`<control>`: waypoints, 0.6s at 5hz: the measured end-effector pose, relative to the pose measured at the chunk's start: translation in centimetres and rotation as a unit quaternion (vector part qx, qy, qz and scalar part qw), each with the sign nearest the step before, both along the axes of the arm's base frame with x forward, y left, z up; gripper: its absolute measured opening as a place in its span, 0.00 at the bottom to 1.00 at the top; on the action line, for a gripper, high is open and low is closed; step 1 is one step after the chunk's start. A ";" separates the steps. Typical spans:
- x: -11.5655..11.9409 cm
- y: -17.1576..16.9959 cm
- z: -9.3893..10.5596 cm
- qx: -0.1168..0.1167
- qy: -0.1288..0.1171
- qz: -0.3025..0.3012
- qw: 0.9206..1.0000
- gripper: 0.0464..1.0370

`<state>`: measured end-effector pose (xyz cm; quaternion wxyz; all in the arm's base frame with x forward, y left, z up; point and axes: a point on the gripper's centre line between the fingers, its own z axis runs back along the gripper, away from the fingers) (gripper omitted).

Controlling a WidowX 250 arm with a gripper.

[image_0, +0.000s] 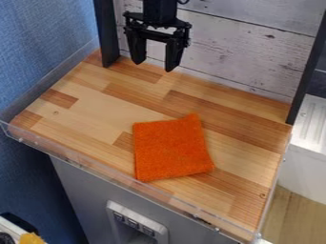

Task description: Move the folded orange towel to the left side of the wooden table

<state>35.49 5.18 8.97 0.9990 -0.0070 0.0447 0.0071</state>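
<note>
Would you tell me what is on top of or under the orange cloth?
Nothing rests on top of the orange cloth. It lies on the wooden surface; anything else beneath is hidden.

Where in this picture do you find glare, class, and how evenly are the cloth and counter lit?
Camera view: soft, fairly even light on the orange cloth and wooden counter; small glints along the clear front edge; the black end effector looks nearly silhouetted.

A butcher-block counter [96,109] in mixed light and reddish-brown strips is edged at the front by a clear, low plastic lip [121,178]. An orange cloth [170,150], folded roughly square, is laid flat near its front edge.
</note>
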 end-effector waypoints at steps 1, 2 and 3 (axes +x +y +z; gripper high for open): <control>-0.4 -0.8 -0.9 -0.001 0.005 -0.031 1.000 0.96; -1.4 -2.6 -1.9 -0.005 0.003 -0.086 0.996 0.96; -2.1 -2.8 -1.5 -0.004 -0.024 -0.146 0.989 0.96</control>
